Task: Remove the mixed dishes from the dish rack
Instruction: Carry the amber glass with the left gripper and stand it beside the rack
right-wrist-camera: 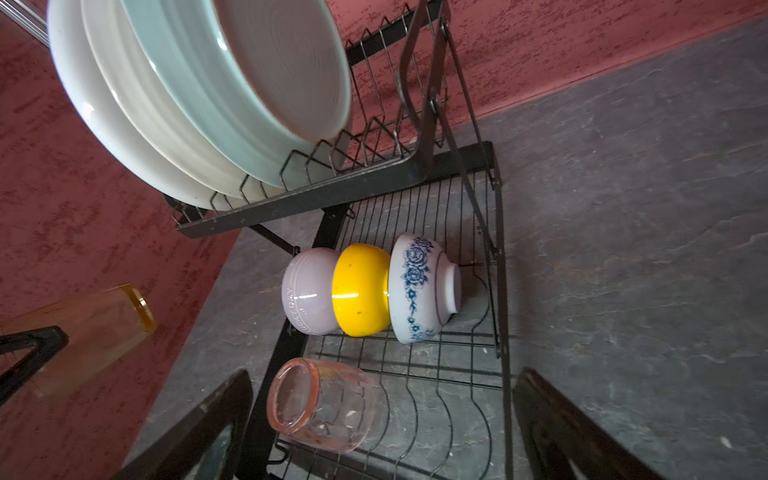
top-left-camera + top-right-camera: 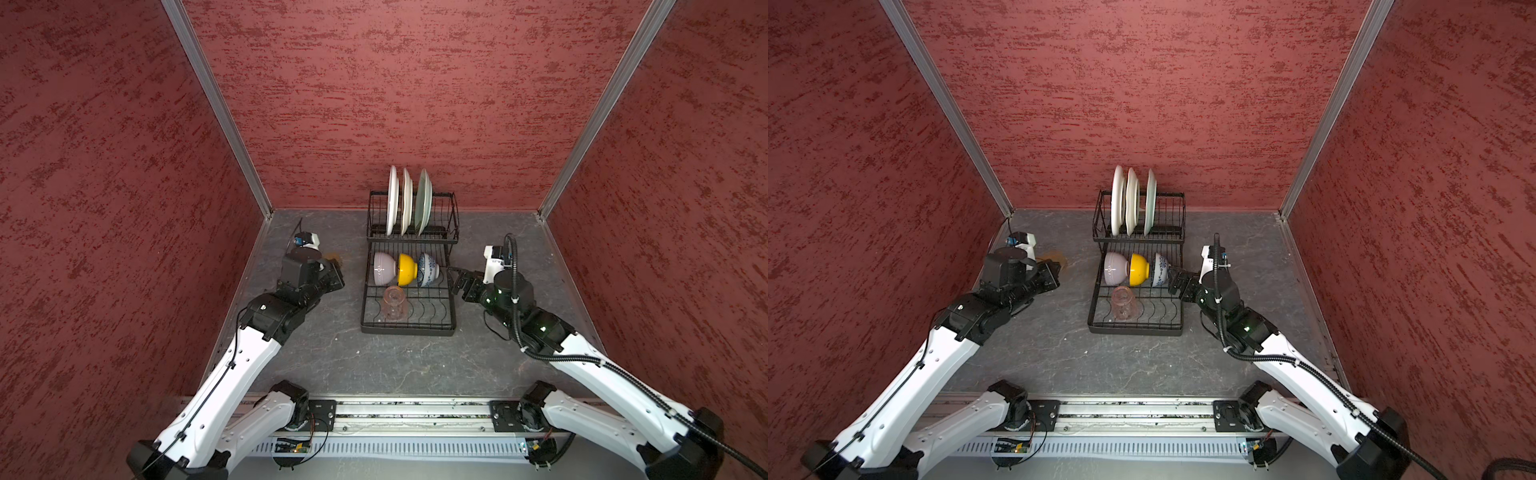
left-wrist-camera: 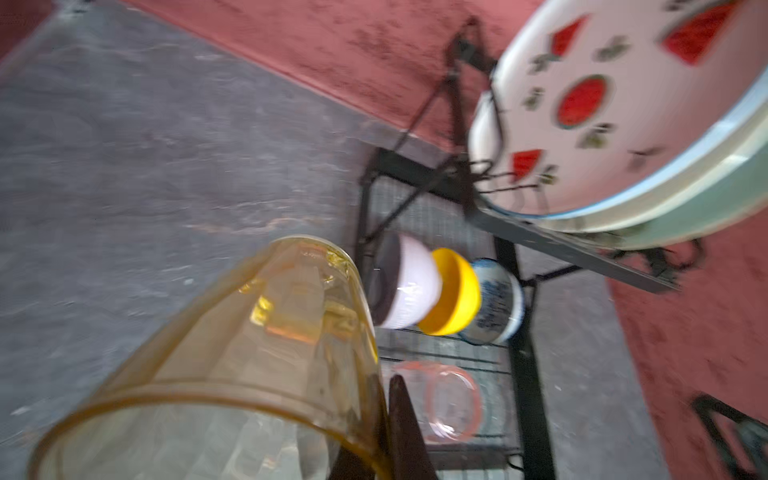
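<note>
Left fingers (image 3: 401, 419) grip one amber tumbler (image 3: 249, 353); right fingers (image 1: 199, 428) spread; three plates (image 2: 406, 203), three bowls (image 1: 360, 291).

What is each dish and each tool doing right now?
Left tool, shut on the amber tumbler.
Amber tumbler, held outside the dish rack.
Right tool, open beside the rack.
Three plates, standing on edge, upper tier.
Three bowls, on their sides, lower tier.
Pink tumbler, lying sideways, lower tier.

Black rack (image 2: 409, 329): three upright plates (image 2: 406, 199) in back tier, three bowls (image 2: 407, 269) and pink tumbler (image 2: 394, 305) sideways below; amber tumbler (image 3: 232, 353) outside.
</note>
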### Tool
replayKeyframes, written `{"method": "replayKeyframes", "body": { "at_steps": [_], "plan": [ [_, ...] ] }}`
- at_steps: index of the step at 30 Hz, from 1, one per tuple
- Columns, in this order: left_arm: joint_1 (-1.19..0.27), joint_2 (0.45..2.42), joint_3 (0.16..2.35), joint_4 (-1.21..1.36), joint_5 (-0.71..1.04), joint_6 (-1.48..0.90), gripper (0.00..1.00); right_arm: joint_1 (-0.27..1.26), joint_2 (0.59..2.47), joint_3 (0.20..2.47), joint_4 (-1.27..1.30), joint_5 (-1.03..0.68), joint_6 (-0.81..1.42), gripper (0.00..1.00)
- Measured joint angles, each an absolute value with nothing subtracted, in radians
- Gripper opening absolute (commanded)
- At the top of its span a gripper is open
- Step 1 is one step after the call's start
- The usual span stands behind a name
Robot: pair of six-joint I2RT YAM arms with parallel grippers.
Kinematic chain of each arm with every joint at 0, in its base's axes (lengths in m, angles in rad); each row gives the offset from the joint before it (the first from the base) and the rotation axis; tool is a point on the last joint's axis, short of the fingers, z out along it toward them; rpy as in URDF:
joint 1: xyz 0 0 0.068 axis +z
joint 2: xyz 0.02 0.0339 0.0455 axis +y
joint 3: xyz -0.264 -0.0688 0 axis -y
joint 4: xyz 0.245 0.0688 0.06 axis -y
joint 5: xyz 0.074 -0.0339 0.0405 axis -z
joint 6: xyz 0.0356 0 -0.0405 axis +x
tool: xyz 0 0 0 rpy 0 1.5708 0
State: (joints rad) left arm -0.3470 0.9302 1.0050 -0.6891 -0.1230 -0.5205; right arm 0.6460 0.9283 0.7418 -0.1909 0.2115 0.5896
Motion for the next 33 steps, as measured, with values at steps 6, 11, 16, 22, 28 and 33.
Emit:
{"method": "replayKeyframes", "body": {
  "at_steps": [6,11,16,22,28,33],
  "plan": [
    [-0.187,1.066,0.989,-0.748,-0.124,-0.499,0.00,0.646,0.983,0.745,-0.231,0.242,0.523,0.99],
    [-0.117,1.269,1.027,-0.757,-0.112,-0.463,0.00,0.644,1.000,0.745,-0.237,0.229,0.493,0.99],
    [-0.091,1.459,1.124,-0.755,-0.114,-0.424,0.00,0.644,0.976,0.740,-0.230,0.190,0.493,0.99],
    [-0.013,1.650,1.239,-0.746,-0.110,-0.379,0.00,0.644,0.958,0.722,-0.254,0.186,0.499,0.99],
    [0.060,1.800,1.353,-0.779,-0.102,-0.343,0.00,0.644,0.927,0.713,-0.294,0.188,0.498,0.99],
    [0.066,1.848,1.422,-0.804,-0.092,-0.317,0.21,0.644,0.915,0.707,-0.312,0.187,0.498,0.99]
  ]
}}
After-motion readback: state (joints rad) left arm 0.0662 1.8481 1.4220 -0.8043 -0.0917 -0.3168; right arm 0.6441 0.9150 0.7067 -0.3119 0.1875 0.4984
